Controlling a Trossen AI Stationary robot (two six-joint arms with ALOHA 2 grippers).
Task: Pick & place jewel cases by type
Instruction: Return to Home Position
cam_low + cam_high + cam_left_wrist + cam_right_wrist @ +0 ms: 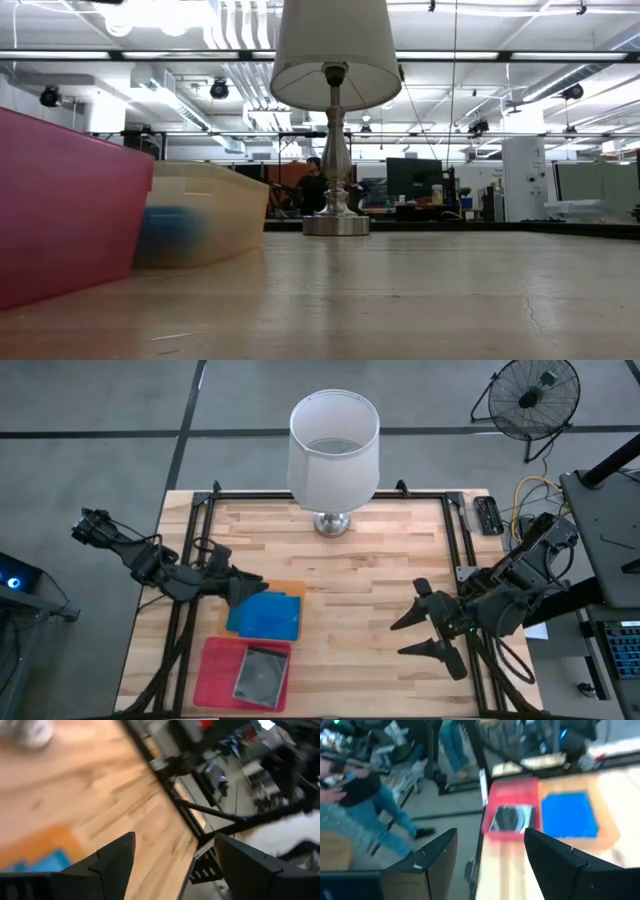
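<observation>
A blue jewel case (268, 615) lies on top in the orange tray (292, 589) at the table's left; it also shows in the right wrist view (569, 815). A dark grey jewel case (262, 675) lies flat in the pink tray (215, 670) nearer the front edge. My left gripper (248, 588) is raised over the orange tray's far left corner, open, with nothing between its fingers (115, 860). My right gripper (398, 640) hangs open above the table's right part, pointing toward the trays, also with nothing in it.
A white-shaded lamp (333, 455) stands at the middle of the far edge. A black frame (455, 530) runs round the table, with a small black device (487, 515) at the far right. Bare wood (370, 600) lies between the trays and my right gripper. A person (395, 805) stands beyond the table's front edge.
</observation>
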